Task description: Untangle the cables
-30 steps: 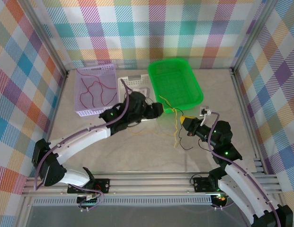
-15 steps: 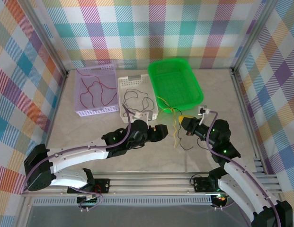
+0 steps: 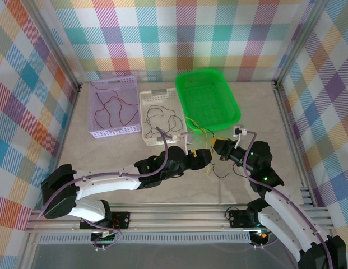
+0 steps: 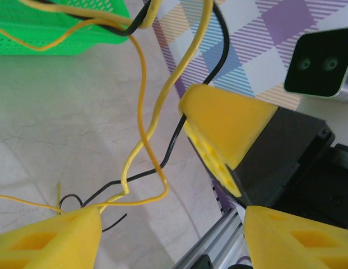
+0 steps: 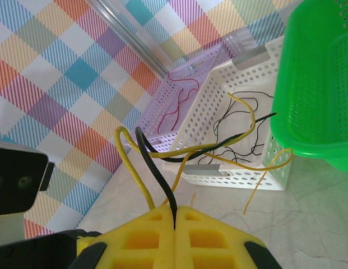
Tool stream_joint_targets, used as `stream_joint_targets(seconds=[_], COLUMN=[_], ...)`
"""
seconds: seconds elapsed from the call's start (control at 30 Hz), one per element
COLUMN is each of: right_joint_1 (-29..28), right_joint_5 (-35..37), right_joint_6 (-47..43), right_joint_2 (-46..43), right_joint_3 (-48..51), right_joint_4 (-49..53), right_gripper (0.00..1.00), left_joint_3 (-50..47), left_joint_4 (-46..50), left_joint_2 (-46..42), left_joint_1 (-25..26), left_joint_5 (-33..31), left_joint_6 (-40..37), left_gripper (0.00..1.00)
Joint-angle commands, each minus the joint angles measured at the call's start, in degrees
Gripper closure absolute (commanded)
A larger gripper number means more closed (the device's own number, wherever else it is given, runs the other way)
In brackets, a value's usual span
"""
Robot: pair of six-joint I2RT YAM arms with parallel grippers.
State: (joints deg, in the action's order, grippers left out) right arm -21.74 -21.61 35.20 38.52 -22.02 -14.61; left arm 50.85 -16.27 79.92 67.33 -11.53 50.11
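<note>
A tangle of yellow cables [image 3: 194,125] and a black cable [image 3: 221,174] hangs between the green basket and the two grippers. My right gripper [image 5: 175,217] is shut on the black cable [image 5: 156,165], and a yellow cable [image 5: 130,168] drops just beside its left finger. My left gripper [image 4: 174,238] stands open right below that tangle, with the yellow cables [image 4: 141,106] and the black cable [image 4: 175,140] looping in front of it and one yellow strand reaching its left fingertip. In the top view the left gripper [image 3: 206,158] is close beside the right gripper [image 3: 217,147].
A lilac basket [image 3: 95,133] at the back left holds red cables [image 3: 106,103]. Beside it a white basket [image 3: 144,100] holds a thin black cable [image 3: 162,117]. The green basket [image 3: 232,106] sits at the back right. Aluminium rails run along the table's near edge.
My left arm has swung from the white basket to the right and nearer, ending beside the right gripper. The right gripper has held its grip and barely moved.
</note>
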Motion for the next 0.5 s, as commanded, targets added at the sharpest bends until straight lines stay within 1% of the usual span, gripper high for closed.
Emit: stream_joint_targets(seconds=[0.0,0.07,0.23,0.33,0.47], right_joint_1=[-0.4,-0.5,-0.7,-0.8,-0.9], right_joint_5=[-1.1,-1.3,-1.4,-1.4,-1.9], right_joint_6=[0.1,0.1,0.0,0.0,0.0], right_joint_2=[-0.2,-0.2,0.1,0.1,0.4], right_joint_3=[0.4,0.3,0.3,0.3,0.2], right_joint_4=[-3.4,-3.4,-3.7,-3.7,-4.2], right_gripper=[1.00,1.00,1.00,1.00,1.00], left_joint_3=[1.8,1.6,3.1,3.4,3.4], left_joint_4=[-0.7,-0.6,0.5,0.4,-0.6], left_joint_2=[-0.4,-0.7,-0.3,0.2,0.7], left_joint_1=[0.6,0.6,0.6,0.6,0.4], left_joint_5=[-3.6,-4.8,-6.0,-6.4,-6.7], left_joint_6=[-0.9,-1.1,-2.9,-3.0,-3.0], left_gripper=[0.34,0.35,0.40,0.52,0.57])
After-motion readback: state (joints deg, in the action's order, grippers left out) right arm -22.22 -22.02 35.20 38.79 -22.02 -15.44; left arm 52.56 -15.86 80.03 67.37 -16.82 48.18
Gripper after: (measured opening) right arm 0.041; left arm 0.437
